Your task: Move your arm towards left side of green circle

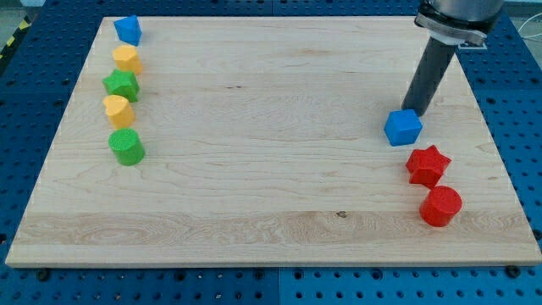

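The green circle lies near the board's left edge, the lowest of a column of blocks. My tip is far off at the view's right, just above and touching or nearly touching a blue cube. The rod rises from it toward the top right corner. Most of the board's width lies between my tip and the green circle.
Above the green circle stand a yellow block, a green star, a yellow block and a blue block. At the right, a red star and a red circle lie below the blue cube. The wooden board sits on a blue pegboard.
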### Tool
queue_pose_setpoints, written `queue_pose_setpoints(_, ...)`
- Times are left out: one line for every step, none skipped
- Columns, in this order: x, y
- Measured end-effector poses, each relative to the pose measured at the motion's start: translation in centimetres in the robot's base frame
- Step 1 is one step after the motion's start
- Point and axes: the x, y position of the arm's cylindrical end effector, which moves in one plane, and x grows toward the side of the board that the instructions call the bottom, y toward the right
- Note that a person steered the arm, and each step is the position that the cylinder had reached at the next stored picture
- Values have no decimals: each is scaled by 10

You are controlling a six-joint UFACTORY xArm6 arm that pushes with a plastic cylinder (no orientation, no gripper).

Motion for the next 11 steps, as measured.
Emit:
queue_pose_setpoints(-9,-44)
queue_pose_setpoints(-8,-102)
queue_pose_setpoints(-5,-146)
queue_pose_setpoints(9,-189)
queue_pose_setpoints(18,-213)
queue_pose_setpoints(18,-227)
queue_pose_setpoints(18,-241)
queue_pose_setpoints(18,-244)
queue_pose_setpoints(27,-250)
queue_pose_setpoints(56,-284)
queue_pose_setpoints(98,-327)
